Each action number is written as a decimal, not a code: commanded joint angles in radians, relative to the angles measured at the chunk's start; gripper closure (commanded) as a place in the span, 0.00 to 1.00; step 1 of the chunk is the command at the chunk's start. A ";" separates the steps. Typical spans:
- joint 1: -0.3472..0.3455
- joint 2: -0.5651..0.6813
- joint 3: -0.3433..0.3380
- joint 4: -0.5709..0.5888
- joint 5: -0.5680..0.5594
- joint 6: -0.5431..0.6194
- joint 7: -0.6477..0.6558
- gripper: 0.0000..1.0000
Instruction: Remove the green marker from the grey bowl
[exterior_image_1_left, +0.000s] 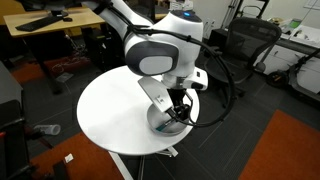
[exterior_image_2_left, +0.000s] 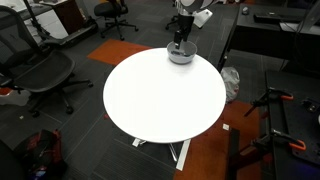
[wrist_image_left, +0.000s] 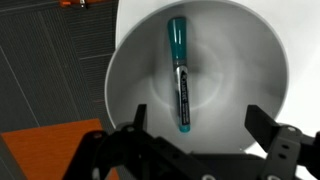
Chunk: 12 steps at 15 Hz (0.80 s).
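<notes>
The grey bowl (wrist_image_left: 240, 60) fills the wrist view, and the green marker (wrist_image_left: 180, 70) lies lengthwise inside it. My gripper (wrist_image_left: 197, 118) hangs just above the bowl, open, with one finger on each side of the marker's near end and touching nothing. In both exterior views the gripper (exterior_image_1_left: 178, 108) (exterior_image_2_left: 180, 42) is lowered over the bowl (exterior_image_1_left: 165, 124) (exterior_image_2_left: 181, 56) at the edge of the round white table (exterior_image_1_left: 110, 110) (exterior_image_2_left: 160, 95). The marker is visible in the first.
Office chairs (exterior_image_2_left: 40, 75) and desks (exterior_image_1_left: 50, 25) surround the table. An orange carpet patch (exterior_image_1_left: 290, 150) lies on the floor. A black bench (exterior_image_2_left: 280, 110) is beside the table.
</notes>
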<state>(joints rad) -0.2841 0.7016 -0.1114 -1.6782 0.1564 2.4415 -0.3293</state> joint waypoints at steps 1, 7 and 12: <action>-0.021 0.069 0.019 0.099 -0.030 -0.048 0.025 0.00; -0.023 0.148 0.015 0.187 -0.056 -0.112 0.038 0.00; -0.021 0.179 0.016 0.221 -0.060 -0.143 0.041 0.28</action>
<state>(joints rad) -0.2933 0.8579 -0.1110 -1.5073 0.1219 2.3477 -0.3237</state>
